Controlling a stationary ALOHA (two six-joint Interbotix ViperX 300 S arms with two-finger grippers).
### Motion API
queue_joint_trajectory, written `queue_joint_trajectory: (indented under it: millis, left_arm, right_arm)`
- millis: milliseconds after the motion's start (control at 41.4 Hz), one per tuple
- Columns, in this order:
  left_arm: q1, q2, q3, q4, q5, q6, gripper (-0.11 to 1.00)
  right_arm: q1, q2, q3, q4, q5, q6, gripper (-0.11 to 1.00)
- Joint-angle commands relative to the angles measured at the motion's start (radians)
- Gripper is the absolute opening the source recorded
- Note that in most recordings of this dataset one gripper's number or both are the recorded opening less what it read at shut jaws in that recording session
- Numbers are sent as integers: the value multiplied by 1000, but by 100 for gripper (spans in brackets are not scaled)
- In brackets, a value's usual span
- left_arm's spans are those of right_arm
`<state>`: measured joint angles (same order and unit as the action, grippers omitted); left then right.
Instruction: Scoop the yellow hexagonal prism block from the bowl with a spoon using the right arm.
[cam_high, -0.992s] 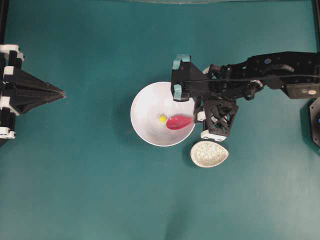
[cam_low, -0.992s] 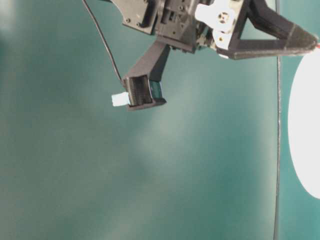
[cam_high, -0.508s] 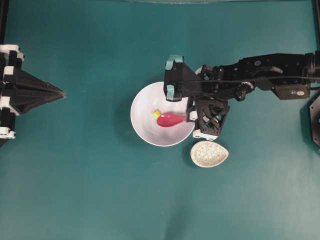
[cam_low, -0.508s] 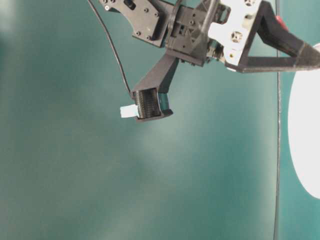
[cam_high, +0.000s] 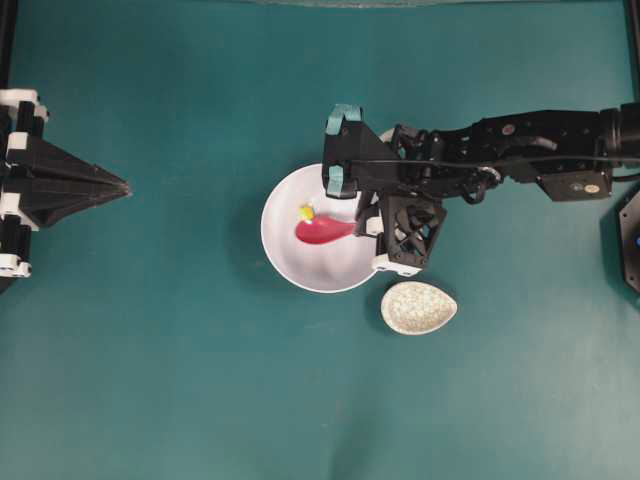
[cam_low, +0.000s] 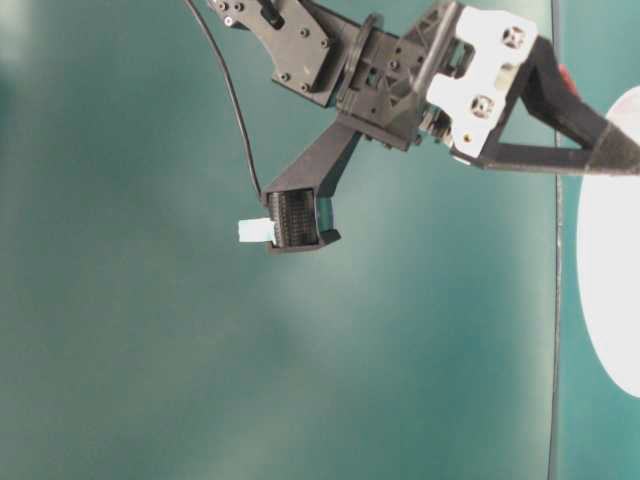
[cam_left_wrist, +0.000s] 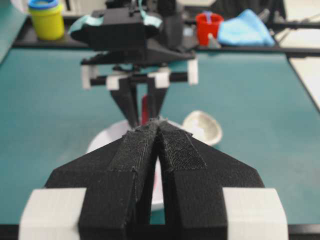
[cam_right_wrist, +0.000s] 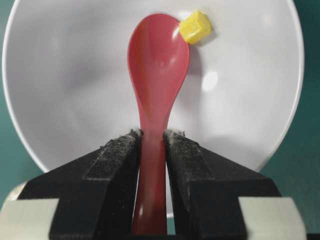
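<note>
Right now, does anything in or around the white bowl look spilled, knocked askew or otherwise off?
Nothing is spilled or damaged. The one thing off: the yellow block sits outside the spoon, against the scoop's tip edge, on the bowl floor. The right pincer grips the spoon's handle squarely, and the speckled spoon rest lies beside the bowl.

Even, bright light is cast from above — a glare spot is seen on the bowl (cam_right_wrist: 210, 80) beside the spoon (cam_right_wrist: 157, 65); the table-level view is fairly sharp.

A teal table (cam_high: 180, 350) is carrying the white bowl (cam_high: 285, 260), with a small speckled beige spoon rest (cam_high: 418, 307) lying just beside its rim.
</note>
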<state>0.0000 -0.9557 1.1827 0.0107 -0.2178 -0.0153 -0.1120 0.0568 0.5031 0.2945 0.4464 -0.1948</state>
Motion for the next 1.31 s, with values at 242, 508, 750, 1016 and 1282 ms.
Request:
queue_joint_trajectory:
  millis: [242, 508, 750, 1016, 1282]
  left_arm:
    - [-2, 9, -25, 2, -5, -2, 0]
    - [-2, 9, -26, 2, -5, -3, 0]
    - [-2, 9, -26, 2, -5, -2, 0]
    - [-2, 9, -26, 2, -5, -3, 0]
    - [-2, 8, -26, 0, -5, -2, 0]
  right_arm:
    - [0, -14, 3, -23, -49, 0, 25]
    - [0, -40, -2, -37, -49, 0, 25]
    - [0, -124, -5, -66, -49, 3, 25]
    - [0, -238, -3, -87, -34, 8, 25]
    - [0, -307, 3, -94, 18, 9, 25]
